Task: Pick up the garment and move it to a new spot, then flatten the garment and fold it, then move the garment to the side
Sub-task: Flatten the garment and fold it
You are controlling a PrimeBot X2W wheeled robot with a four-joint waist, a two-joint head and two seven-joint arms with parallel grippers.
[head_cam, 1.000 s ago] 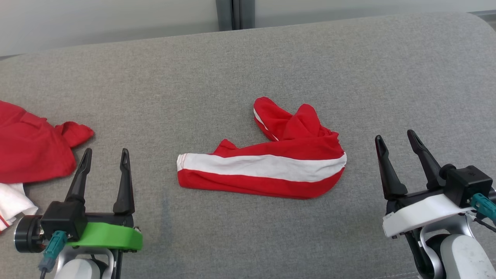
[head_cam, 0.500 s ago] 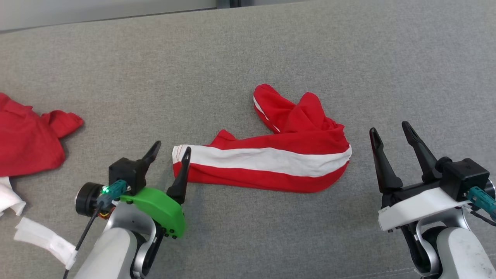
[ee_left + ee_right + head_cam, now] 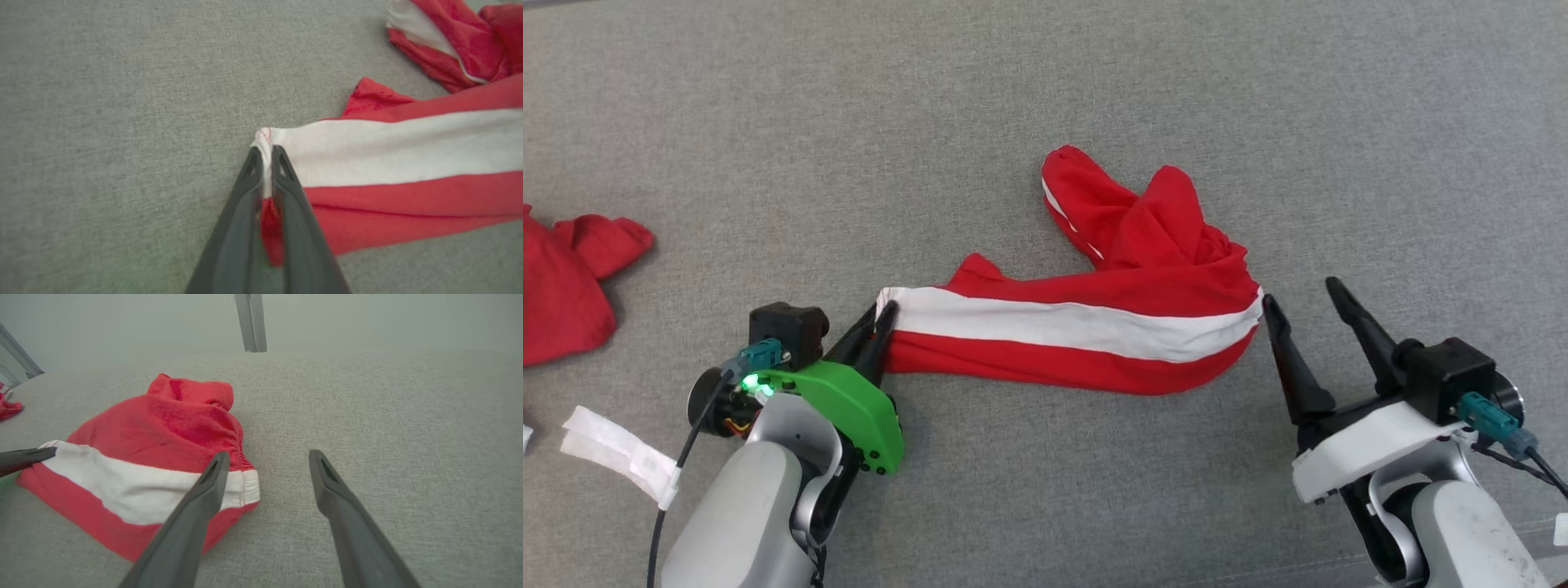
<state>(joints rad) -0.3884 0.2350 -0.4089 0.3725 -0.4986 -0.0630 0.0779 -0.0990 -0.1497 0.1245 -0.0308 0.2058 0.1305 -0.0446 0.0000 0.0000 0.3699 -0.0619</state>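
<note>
Garment (image 3: 1086, 327) hem at lower left is pinched between the nearly closed fingers of the left gripper (image 3: 880, 313). At lower right the right gripper (image 3: 1299, 292) stands wide, its inner fingertip just beside the cloth's right end. The garment lies mid-frame on the grey surface (image 3: 1045, 82), red with a white band, bunched toward the upper right. Half a second ago the left fingers were already closed on that hem.
</note>
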